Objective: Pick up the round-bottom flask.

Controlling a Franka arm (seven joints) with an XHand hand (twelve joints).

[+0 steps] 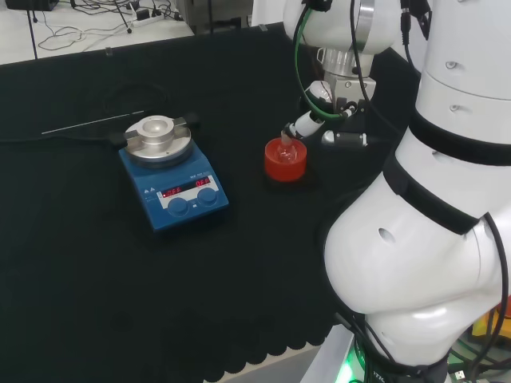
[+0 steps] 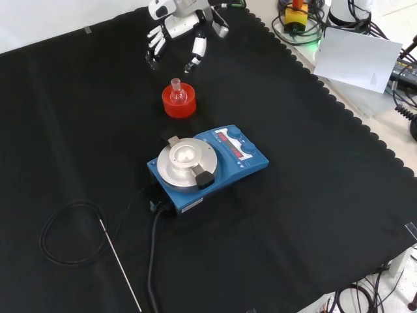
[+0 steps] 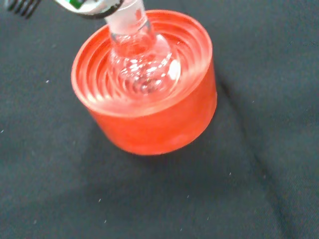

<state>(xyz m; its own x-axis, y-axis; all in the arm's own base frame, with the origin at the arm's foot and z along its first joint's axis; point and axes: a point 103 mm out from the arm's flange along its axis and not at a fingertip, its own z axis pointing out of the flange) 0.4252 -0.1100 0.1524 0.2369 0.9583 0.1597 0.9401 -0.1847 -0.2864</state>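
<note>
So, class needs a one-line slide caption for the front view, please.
Robot hand hangs open beyond a small glass flask sitting in its red stand, near a blue hotplate.

The round-bottom flask (image 2: 176, 87) sits in the ribbed stand (image 2: 179, 102) on the cloth (image 2: 313, 215). In the front view, the hotplate stirrer (image 2: 207, 166) stands nearer than the stand and a little to its right. The hand (image 2: 174, 31) is above the cloth farther off, apart from the flask. A thin rod (image 2: 122, 265) and a looped cable (image 2: 68, 235) lie near left.
</note>
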